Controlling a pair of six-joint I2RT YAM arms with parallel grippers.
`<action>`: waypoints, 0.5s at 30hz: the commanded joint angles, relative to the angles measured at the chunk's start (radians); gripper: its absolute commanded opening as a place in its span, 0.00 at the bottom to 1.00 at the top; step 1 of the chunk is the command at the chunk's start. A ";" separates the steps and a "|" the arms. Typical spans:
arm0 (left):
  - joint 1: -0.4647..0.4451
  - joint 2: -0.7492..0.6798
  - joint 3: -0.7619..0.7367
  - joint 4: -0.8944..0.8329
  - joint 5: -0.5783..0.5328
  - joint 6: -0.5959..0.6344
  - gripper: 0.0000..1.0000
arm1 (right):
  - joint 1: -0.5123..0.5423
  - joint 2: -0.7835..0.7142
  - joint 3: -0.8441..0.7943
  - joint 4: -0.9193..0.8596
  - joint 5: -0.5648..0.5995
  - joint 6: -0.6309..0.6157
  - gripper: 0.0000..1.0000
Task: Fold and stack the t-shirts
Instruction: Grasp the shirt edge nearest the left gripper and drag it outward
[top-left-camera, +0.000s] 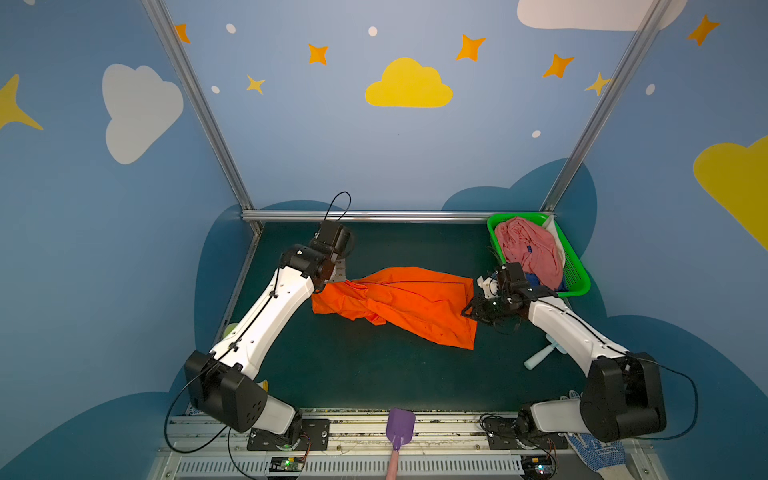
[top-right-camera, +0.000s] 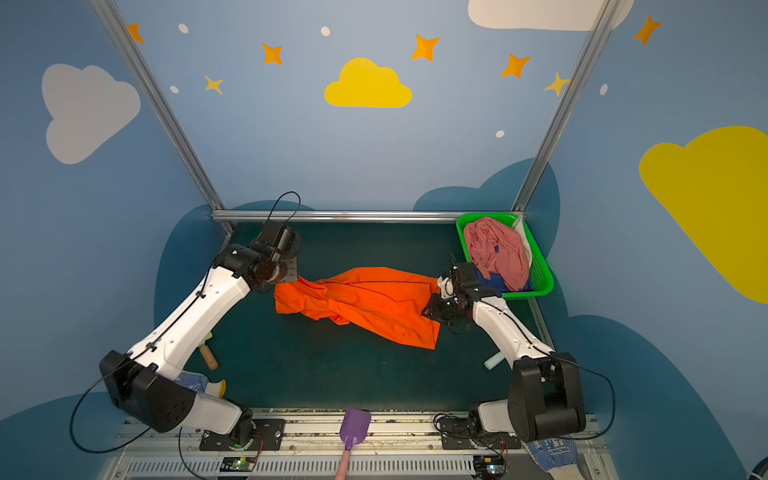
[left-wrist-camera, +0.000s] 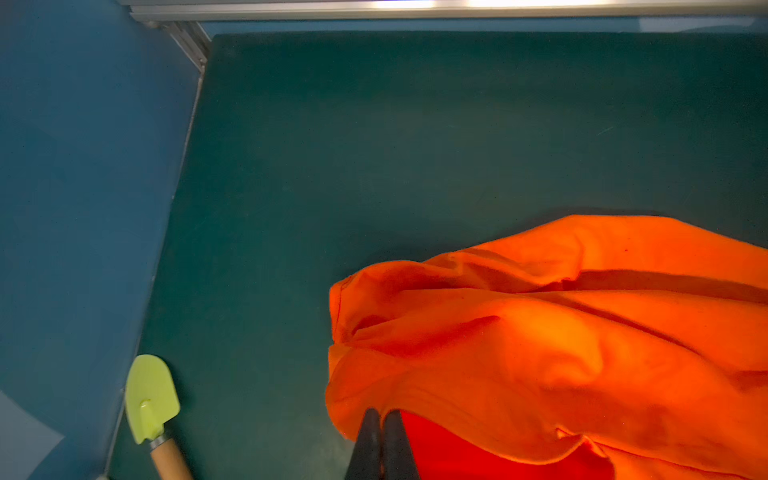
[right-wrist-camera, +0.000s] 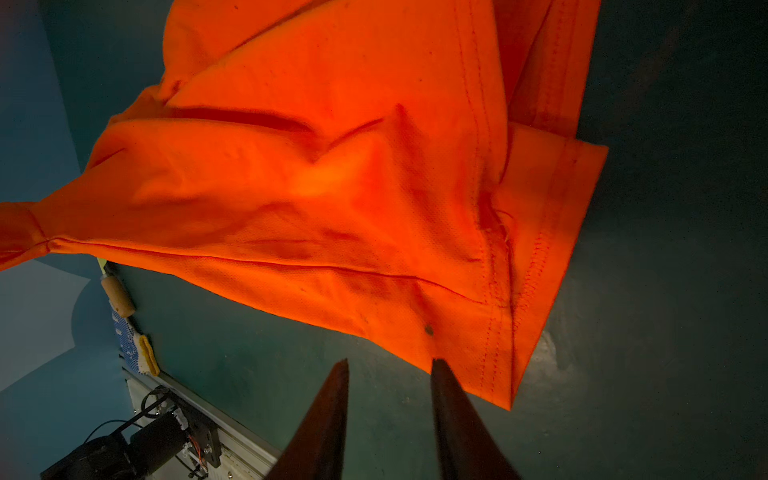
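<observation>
A bright orange t-shirt (top-left-camera: 407, 303) (top-right-camera: 374, 303) lies crumpled across the middle of the dark green mat, seen in both top views. My left gripper (top-left-camera: 338, 279) (left-wrist-camera: 383, 415) is shut on the shirt's left end, with orange cloth pinched at its tips. My right gripper (top-left-camera: 469, 309) (right-wrist-camera: 390, 365) stands open at the shirt's right edge; one fingertip (right-wrist-camera: 436, 365) hovers above the cloth, and only mat shows between the fingers. A dusty pink t-shirt (top-left-camera: 530, 249) and a dark blue one (top-left-camera: 534, 279) lie bunched in the green basket (top-left-camera: 579, 286) at the back right.
A purple trowel (top-left-camera: 400, 424) rests at the front rail. A yellow-green trowel (left-wrist-camera: 151, 399) with a wooden handle lies by the left wall. A pale teal tool (top-left-camera: 540, 357) lies under the right arm. Blue-dotted gloves (top-left-camera: 598, 451) sit at the front right.
</observation>
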 joint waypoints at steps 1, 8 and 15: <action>0.002 -0.063 -0.052 0.082 0.044 -0.028 0.05 | -0.002 -0.012 -0.026 -0.041 0.035 0.000 0.34; 0.029 -0.150 -0.158 0.120 0.030 -0.065 0.05 | -0.003 0.002 -0.056 -0.043 0.100 0.010 0.34; 0.044 -0.216 -0.262 0.155 0.053 -0.106 0.05 | -0.006 0.097 -0.022 -0.017 0.099 -0.004 0.37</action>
